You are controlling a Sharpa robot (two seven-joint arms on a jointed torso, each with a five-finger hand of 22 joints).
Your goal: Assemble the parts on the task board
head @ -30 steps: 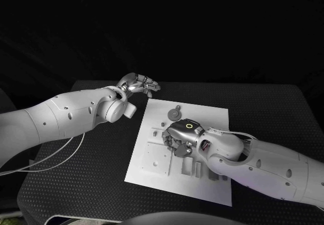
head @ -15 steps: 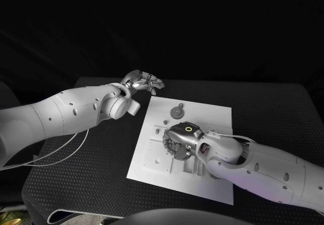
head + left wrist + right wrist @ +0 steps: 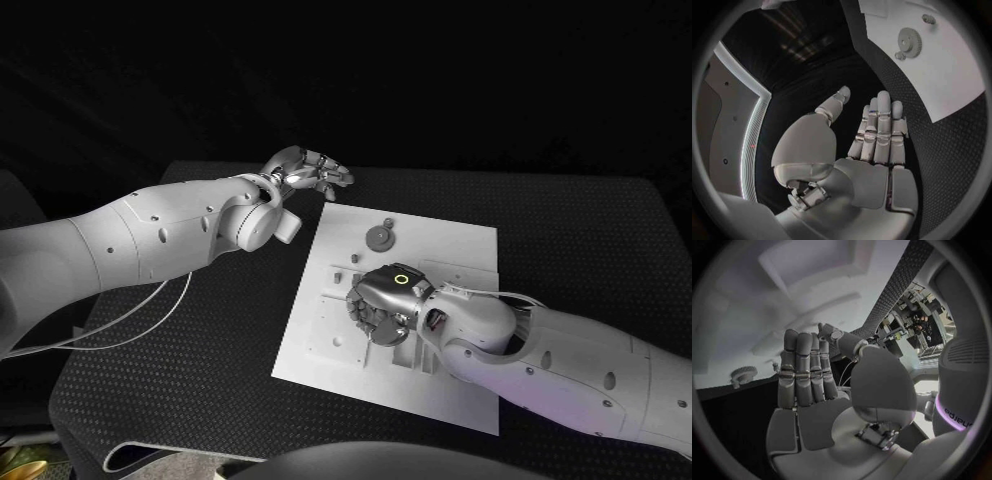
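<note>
While our right hand [image 3: 382, 305] hovers empty-fingered over the task board [image 3: 447, 250], we judge part selection pending (left hand [image 3: 306, 170] released, idle), grasp next.

A white task board [image 3: 447, 245] lies on a black table [image 3: 577, 230] whose surface carries a fine dotted, woven-looking texture. Grey parts, among them a toothed gear [image 3: 378, 237], sit dark against the white plate. Two glossy white arms end in silver hands: the left hand [image 3: 306, 171] metallic over the dark tabletop, the right hand [image 3: 382, 305] bearing a small glowing yellow-green ring [image 3: 401, 278] on its back.
</note>
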